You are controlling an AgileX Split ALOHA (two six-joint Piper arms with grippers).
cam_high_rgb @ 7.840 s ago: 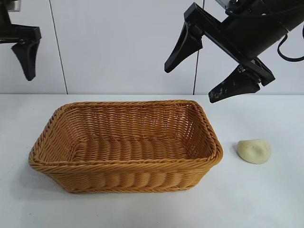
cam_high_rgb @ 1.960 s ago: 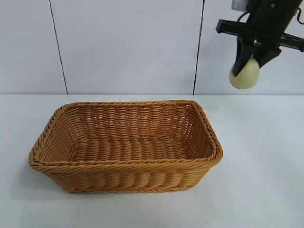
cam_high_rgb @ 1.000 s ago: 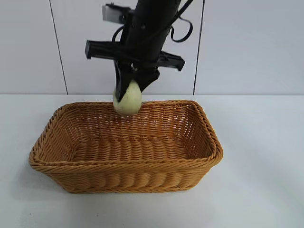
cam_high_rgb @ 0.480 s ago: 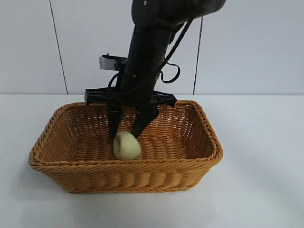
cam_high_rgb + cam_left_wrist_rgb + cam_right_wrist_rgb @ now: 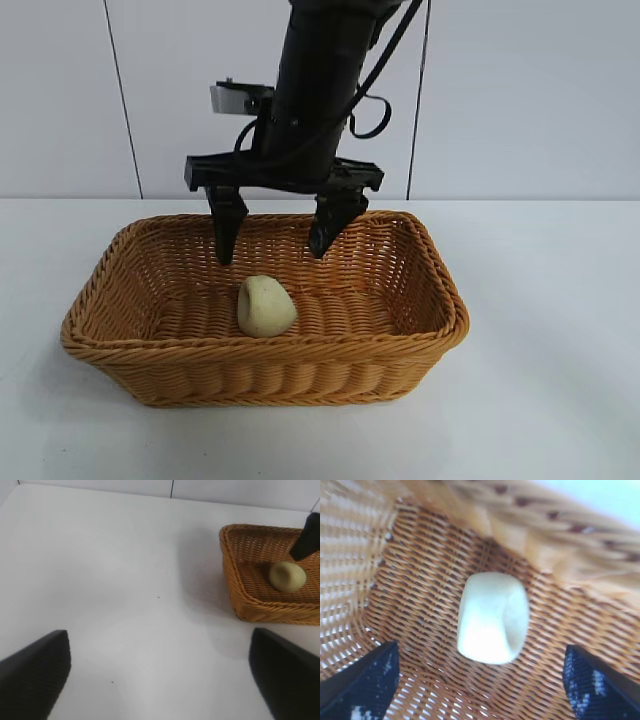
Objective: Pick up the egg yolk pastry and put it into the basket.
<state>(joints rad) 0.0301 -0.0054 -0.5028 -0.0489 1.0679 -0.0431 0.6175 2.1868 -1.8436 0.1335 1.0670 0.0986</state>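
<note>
Inside the basket (image 5: 420, 300) lies the egg yolk pastry (image 5: 266, 306), unlabelled, beneath the right hand (image 5: 272, 248), its fingers spread apart.

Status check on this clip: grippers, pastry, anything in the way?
Right gripper open above the pastry, clear of it. Pastry lying on the basket floor. Left gripper open, parked off to the side. Nothing in the way.

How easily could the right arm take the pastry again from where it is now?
Probably easily. The right gripper hangs open just above the pastry, which lies free on the basket floor, away from the walls, with nothing between them. A short drop should bring the fingers around it.
</note>
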